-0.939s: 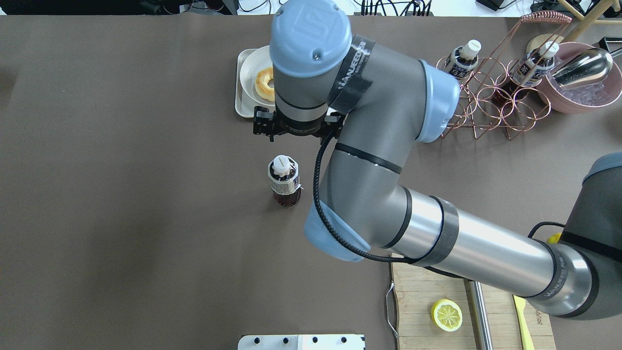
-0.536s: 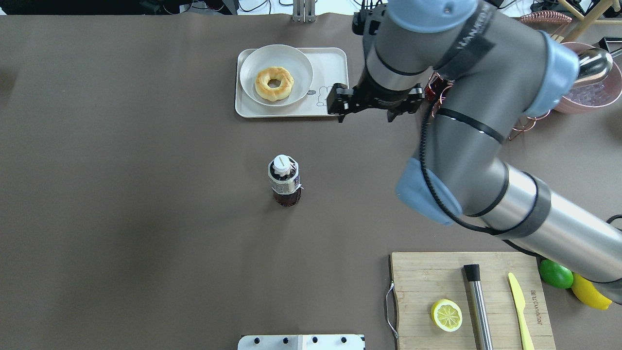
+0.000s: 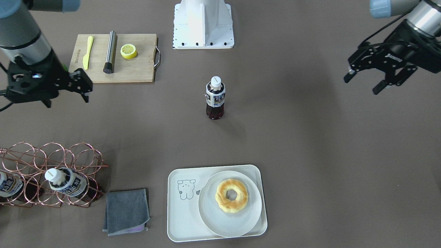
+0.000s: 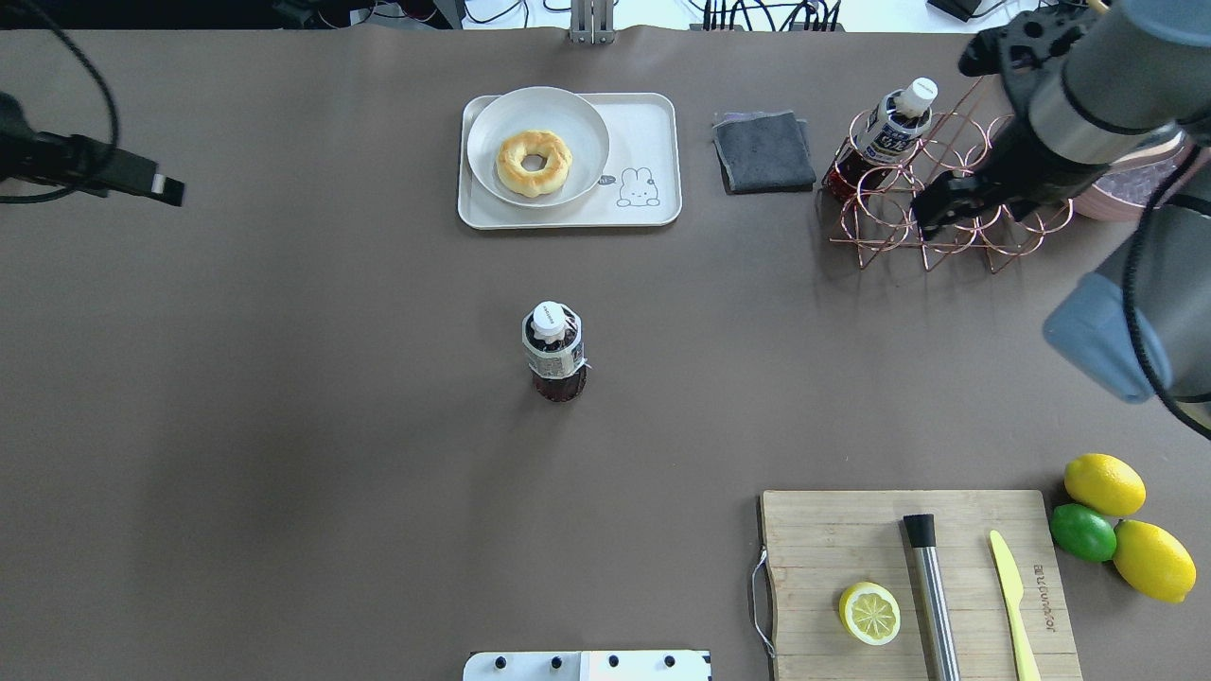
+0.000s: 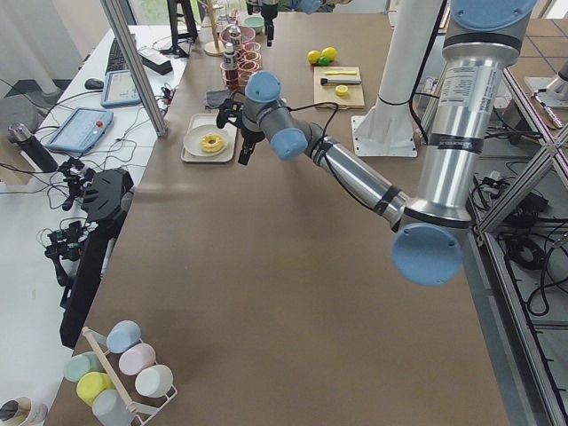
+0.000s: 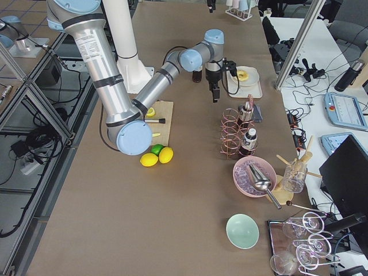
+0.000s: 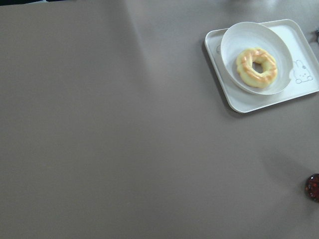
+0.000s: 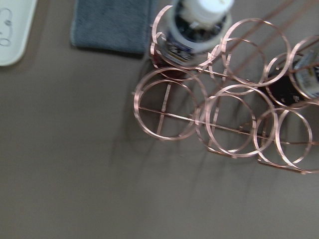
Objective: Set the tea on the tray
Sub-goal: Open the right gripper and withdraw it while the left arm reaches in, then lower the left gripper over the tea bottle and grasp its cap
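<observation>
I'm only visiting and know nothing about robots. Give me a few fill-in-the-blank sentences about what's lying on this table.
1. The tea bottle in the middle of the table stands ______, not lying down.
2. On the tray, the white plate holds a ______.
3. The grey cloth lies between the tray and the copper wire ______.
4. On the cutting board, the cut fruit is half a ______.

Missing words: upright; doughnut; rack; lemon.

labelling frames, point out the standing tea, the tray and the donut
tea [image 4: 553,357]: overhead view, label
tray [image 4: 653,123]: overhead view, bare floor
donut [image 4: 560,163]: overhead view, ring's right side
</observation>
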